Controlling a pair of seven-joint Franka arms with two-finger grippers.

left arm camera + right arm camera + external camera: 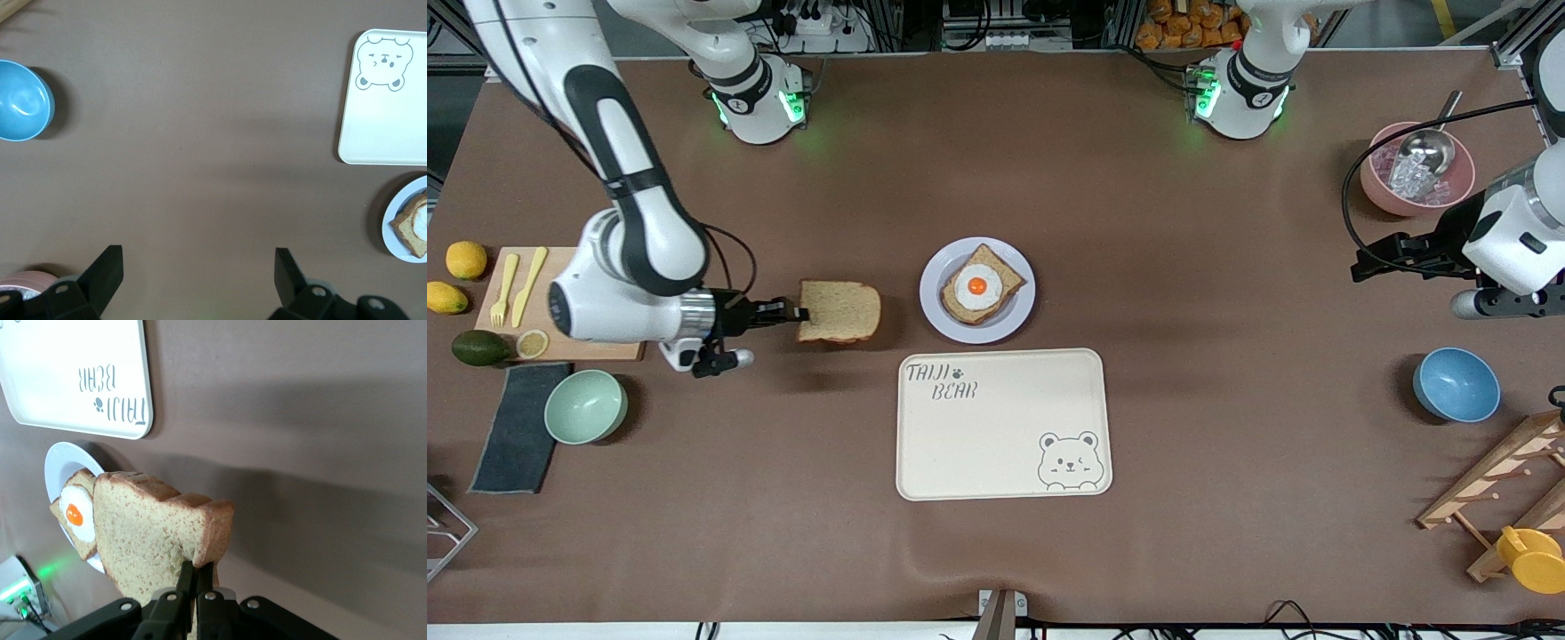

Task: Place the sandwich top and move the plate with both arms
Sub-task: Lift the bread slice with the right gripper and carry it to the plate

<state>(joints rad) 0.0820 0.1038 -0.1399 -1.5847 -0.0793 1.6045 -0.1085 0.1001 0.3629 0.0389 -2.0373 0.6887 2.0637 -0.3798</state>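
- Bread first: the plain squarish slice of brown wholegrain sandwich top (pixel 839 311) hangs in the air over bare brown tabletop (pixel 1192 267), between the wooden cutting board (pixel 560 342) and the plate, at the right arm's end of the table.
- Right gripper (pixel 800 313) has its two black fingers pinched tight on one crust edge of the sandwich top; in the right wrist view the slice (pixel 150 533) stands up from the closed fingertips (pixel 189 577).
- Round, flat, pale lavender-white plate (pixel 935 307) sits near the table's middle and carries a second bread slice topped with a fried egg (pixel 977 286).
- Sandwich top and plate are apart, with a gap of table showing between them in the front view.
- Rectangular cream tray with a bear drawing (pixel 1003 425) lies just beside the plate, nearer to the front camera.
- Left gripper (pixel 199 270) waits with its fingers spread wide and nothing between them, over bare table near the pink bowl holding ice and a metal scoop (pixel 1416 173).
- Blue bowl (pixel 1456 384) rests on the table nearer to the front camera than the pink bowl.
- Pale green bowl (pixel 586 406) stands beside a dark folded cloth (pixel 516 427), nearer to the front camera than the cutting board.
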